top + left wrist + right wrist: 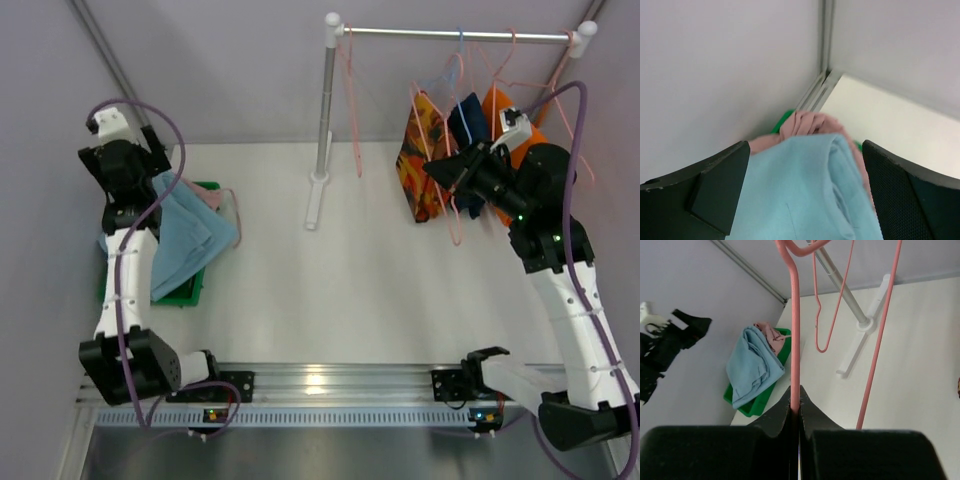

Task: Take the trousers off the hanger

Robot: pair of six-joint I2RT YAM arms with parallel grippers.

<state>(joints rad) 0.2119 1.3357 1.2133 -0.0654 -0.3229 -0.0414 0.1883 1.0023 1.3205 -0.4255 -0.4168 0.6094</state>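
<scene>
Light blue trousers [190, 240] lie over dusty pink trousers [215, 197] on a green bin [185, 292] at the left. My left gripper [158, 165] is open well above them; in the left wrist view the blue cloth [800, 200] lies between my spread fingers [725, 180], with pink cloth [807, 122] beyond. Orange-and-red patterned trousers [420, 165], navy trousers [468, 120] and orange trousers [498, 108] hang on the rail [460, 35]. My right gripper [447, 172] is shut on a pink hanger [795, 340] wire beside the patterned trousers.
The rail's white stand [322, 120] rises from the table's far middle, with an empty pink hanger [352, 100] beside it. Grey walls close the left, back and right. The right wrist view shows the bin [747, 407] and blue trousers [752, 365] across the table.
</scene>
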